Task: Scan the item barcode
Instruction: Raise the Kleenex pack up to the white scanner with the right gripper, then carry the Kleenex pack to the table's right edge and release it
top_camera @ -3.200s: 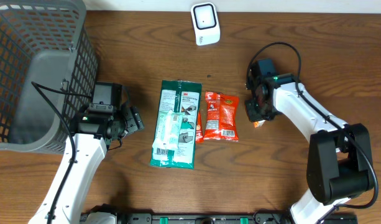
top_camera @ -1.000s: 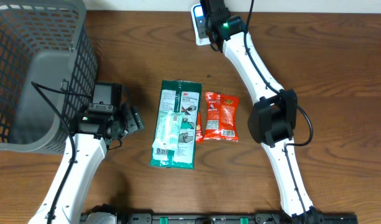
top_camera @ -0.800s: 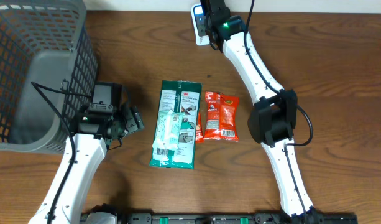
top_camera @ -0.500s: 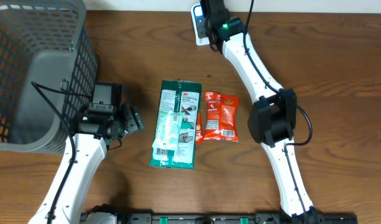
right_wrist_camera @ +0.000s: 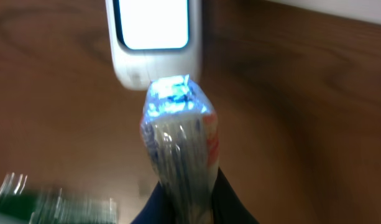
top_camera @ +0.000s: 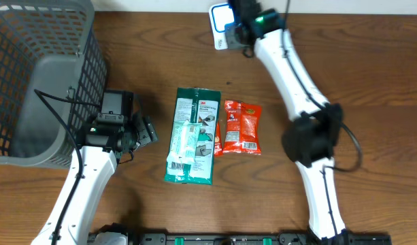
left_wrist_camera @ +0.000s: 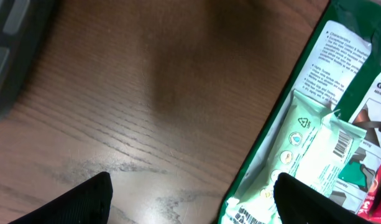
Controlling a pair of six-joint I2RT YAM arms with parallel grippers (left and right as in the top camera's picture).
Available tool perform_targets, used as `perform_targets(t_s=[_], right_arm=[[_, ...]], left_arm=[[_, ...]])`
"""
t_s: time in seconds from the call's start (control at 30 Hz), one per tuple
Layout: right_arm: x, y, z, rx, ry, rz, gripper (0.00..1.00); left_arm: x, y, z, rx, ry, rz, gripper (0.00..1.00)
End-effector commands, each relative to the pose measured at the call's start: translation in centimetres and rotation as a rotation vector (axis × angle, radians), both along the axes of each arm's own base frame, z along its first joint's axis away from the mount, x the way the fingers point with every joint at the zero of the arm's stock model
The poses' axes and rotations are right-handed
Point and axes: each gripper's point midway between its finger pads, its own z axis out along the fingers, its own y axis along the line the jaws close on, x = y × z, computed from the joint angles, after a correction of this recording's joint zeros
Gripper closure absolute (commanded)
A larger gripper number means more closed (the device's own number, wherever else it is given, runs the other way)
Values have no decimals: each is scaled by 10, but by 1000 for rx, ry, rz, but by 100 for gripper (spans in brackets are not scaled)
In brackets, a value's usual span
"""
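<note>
The right pincer (right_wrist_camera: 184, 200) is clenched on a small packet (right_wrist_camera: 178, 140), its two dark fingers pressing the packet's lower end from either side. The packet is narrow and stands lengthwise away from the fingers. It is wrapped in clear, crinkled film with pale contents and a patch of orange-red along its right edge. Its print is too blurred to read. The far tip of the packet glows blue-white. That tip sits right at the lower edge of the white scanner (right_wrist_camera: 154, 37), whose window shines bright; whether the two touch cannot be told. The scanner stands at the far edge of the wooden surface (top_camera: 371, 82), a little right of centre.

The left pincer (left_wrist_camera: 190, 202) is released, its fingertips set wide apart, low over bare wood near the grey basket (top_camera: 38, 75) on the left. A green package (top_camera: 192, 136) lies flat at the middle, with a red packet (top_camera: 242, 127) just beside it on the right.
</note>
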Motion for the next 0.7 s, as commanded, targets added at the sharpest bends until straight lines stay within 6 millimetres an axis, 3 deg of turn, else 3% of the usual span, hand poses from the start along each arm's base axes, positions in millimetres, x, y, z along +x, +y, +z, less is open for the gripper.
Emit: perform_targets(t_s=[0.0, 0.1, 0.2, 0.43, 0.57, 0.67], right_arm=[[-47, -29, 100, 22, -65, -14, 99], [-83, -48, 115, -11, 3, -24, 99], [-105, -66, 118, -48, 58, -45, 99], [-133, -114, 103, -150, 209, -131, 99], [-133, -133, 96, -141, 245, -176, 99], [-137, -153, 77, -153, 316, -221, 99]], left_arm=[[0, 3, 0, 8, 2, 10, 16], [0, 3, 0, 8, 1, 10, 16], [0, 3, 0, 8, 1, 10, 16], [0, 3, 0, 8, 1, 10, 16], [0, 3, 0, 8, 2, 10, 16], [0, 3, 0, 8, 1, 10, 16]])
